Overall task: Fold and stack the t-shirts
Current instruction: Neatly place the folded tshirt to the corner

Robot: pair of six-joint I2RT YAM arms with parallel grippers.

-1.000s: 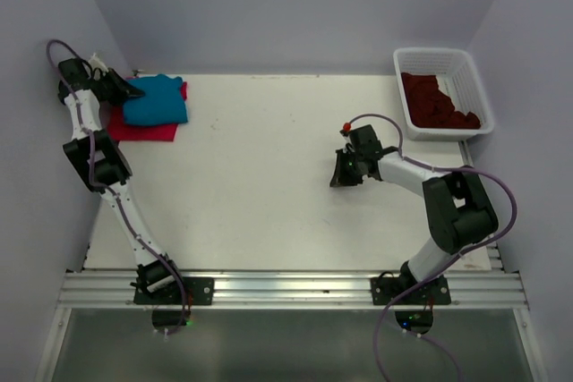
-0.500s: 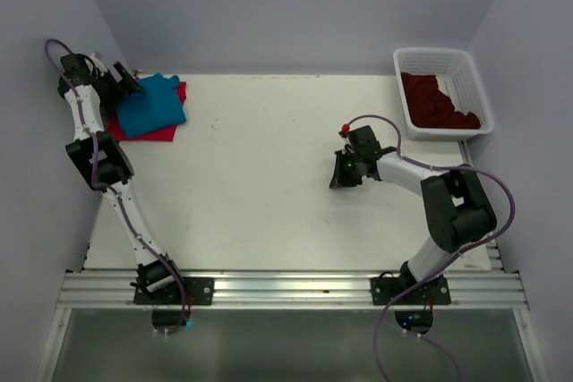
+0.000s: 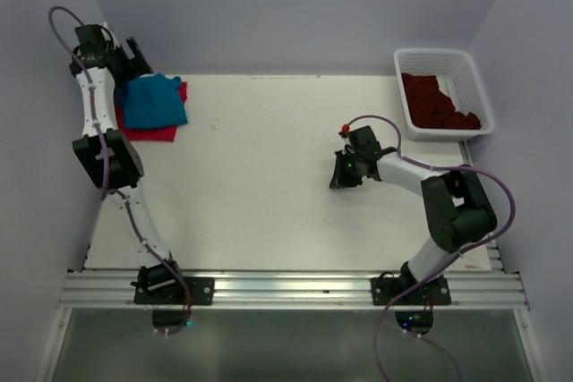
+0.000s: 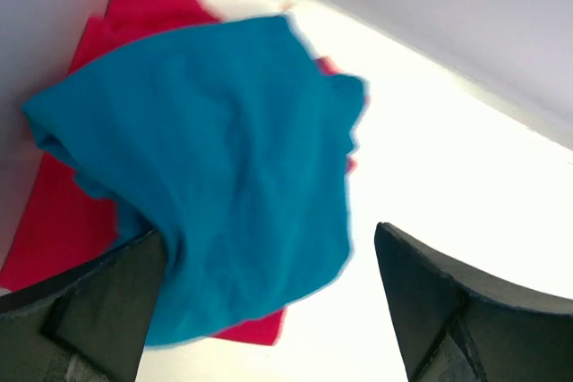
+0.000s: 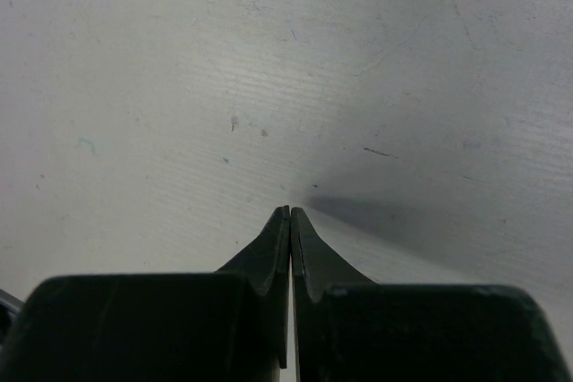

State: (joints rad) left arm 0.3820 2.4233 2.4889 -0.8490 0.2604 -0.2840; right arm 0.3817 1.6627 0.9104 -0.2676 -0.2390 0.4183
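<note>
Below left gripper (image 4: pixel 269 234), teal t-shirt (image 4: pixel 224 149), unheld

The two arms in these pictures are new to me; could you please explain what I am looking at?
They are two robot arms bolted at the near edge of the table. The wide picture comes from a camera above and behind them; the other two come from a camera on each wrist. The left gripper hangs open over a teal t-shirt lying on a red t-shirt in the far left corner, holding nothing. The right gripper is shut and empty over the table. A white basket at the far right holds maroon t-shirts.
</note>
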